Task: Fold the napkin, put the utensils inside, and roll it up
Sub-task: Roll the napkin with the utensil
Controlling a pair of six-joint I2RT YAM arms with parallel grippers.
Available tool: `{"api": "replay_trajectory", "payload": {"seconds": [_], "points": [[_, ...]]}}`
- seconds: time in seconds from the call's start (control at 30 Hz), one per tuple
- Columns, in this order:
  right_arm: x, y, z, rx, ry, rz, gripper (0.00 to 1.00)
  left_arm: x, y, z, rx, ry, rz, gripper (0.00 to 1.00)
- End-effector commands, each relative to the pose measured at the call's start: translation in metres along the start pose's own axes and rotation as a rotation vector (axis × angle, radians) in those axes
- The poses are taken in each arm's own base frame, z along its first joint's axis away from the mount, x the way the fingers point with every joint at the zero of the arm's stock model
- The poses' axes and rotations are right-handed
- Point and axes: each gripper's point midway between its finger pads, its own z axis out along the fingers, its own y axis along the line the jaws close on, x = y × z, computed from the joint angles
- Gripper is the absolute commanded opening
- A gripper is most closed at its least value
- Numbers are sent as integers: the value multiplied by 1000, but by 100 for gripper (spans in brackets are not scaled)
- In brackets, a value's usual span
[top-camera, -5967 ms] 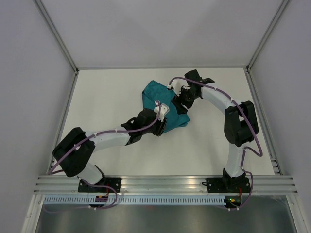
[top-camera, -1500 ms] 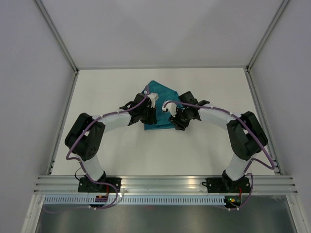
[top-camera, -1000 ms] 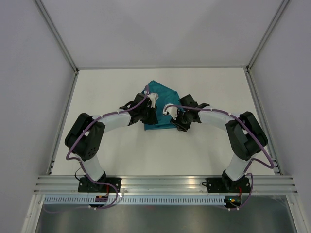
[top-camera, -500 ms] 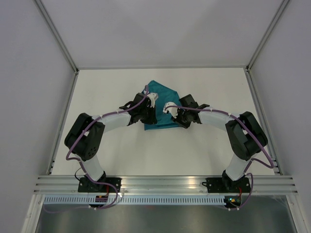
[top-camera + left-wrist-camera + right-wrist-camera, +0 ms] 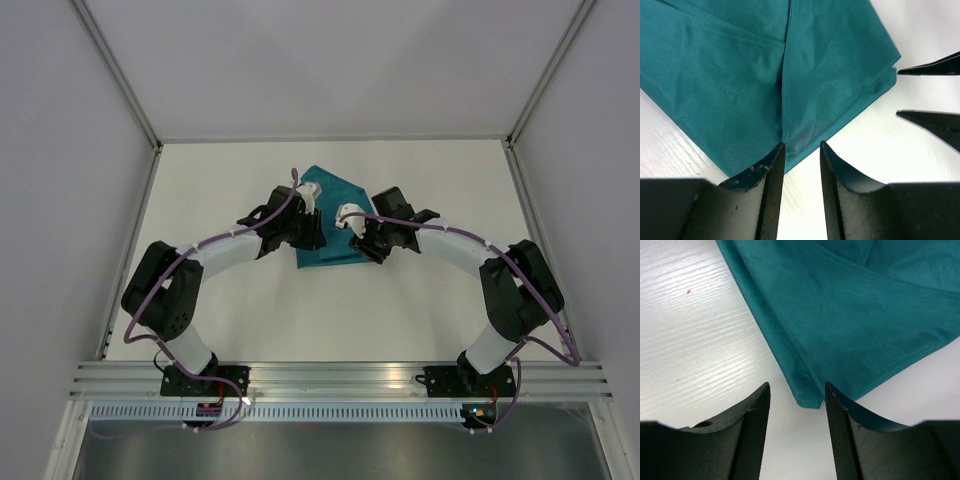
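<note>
The napkin is found lying flat on the bench, at the upper centre of the overhead frame, already doubled over, with a fold line running up its middle in the left wrist view. It lies between and partly beneath both end effectors. Its near edge runs roughly left to right between them and is judged to be the axis on which the coming move turns. The left end effector is set at the left end of that edge and the right end effector at the right end, so each arm is nearest its own end and neither is favoured. In the left wrist view the left end effector is seen with jaws parted and nothing gripped, the cloth reaching just to the fingertips and bare bench showing in the gap. In the right wrist view the right end effector is likewise parted and empty, with a layered corner of the napkin lying between its tips. The right end effector is also seen at the right margin of the left wrist view, near the cloth's right corner, so crowding between the two is judged the main hazard. No utensils are seen in any view, and nothing is seen between either end effector and the cloth.
</note>
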Motion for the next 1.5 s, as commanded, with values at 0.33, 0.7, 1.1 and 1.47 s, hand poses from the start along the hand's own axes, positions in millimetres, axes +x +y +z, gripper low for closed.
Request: {"api": "replay_trajectory", "payload": {"seconds": [0.33, 0.7, 1.1, 1.47], "points": [[-34, 10, 20, -104, -92, -247, 75, -95, 31, -89, -140, -360, -129, 42], [-32, 3, 55, -81, -57, -342, 75, -121, 28, -143, -169, -501, -111, 44], [-7, 2, 77, -122, 46, -389, 60, -115, 19, -148, -129, -489, -26, 41], [12, 12, 82, -228, 149, -374, 41, -120, 5, -172, -77, -578, 79, 35]]}}
